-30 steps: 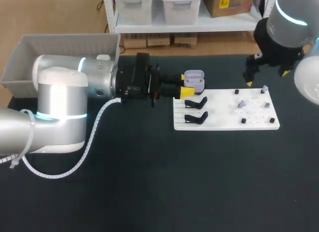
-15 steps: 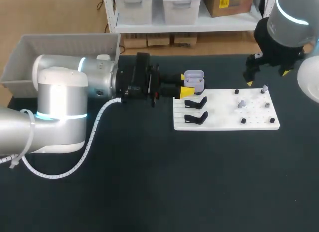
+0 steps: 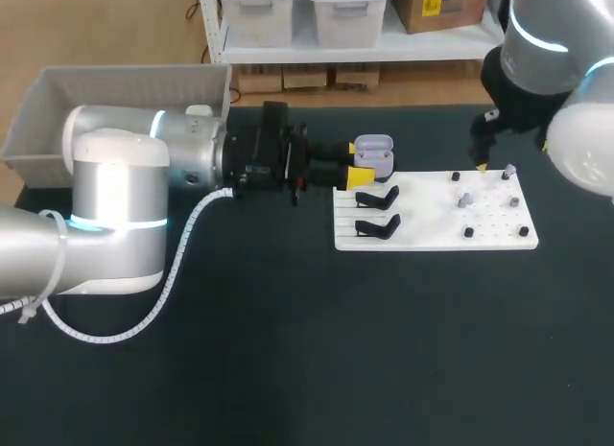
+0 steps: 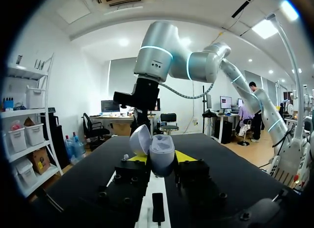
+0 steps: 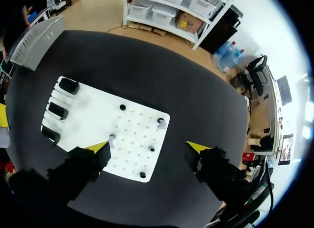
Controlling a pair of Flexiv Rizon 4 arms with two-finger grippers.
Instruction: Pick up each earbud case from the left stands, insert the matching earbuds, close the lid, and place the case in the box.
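Observation:
My left gripper (image 3: pixel 364 165) (image 4: pixel 161 158) is shut on a lavender earbud case (image 3: pixel 373 154) (image 4: pixel 161 154), held upright with its lid (image 4: pixel 140 139) open, just past the white board's (image 3: pixel 432 216) far-left corner. Three empty black stands (image 3: pixel 377 198) (image 3: pixel 378 226) sit on the board's left side. Small grey earbuds (image 3: pixel 465 199) (image 5: pixel 161 123) rest on pegs at its right. My right gripper (image 3: pixel 511 155) (image 5: pixel 148 148) hangs open high above the peg area, one fingertip (image 5: pixel 100 146) over an earbud (image 5: pixel 112 139).
A grey box (image 3: pixel 115 91) (image 5: pixel 37 39) stands at the table's back left, behind my left arm. Black pegs (image 3: pixel 468 232) (image 5: pixel 151 149) dot the board's right half. Dark table surface lies around the board.
My right arm has shifted slightly to the left above the board's far right corner. The left arm and the case have not moved.

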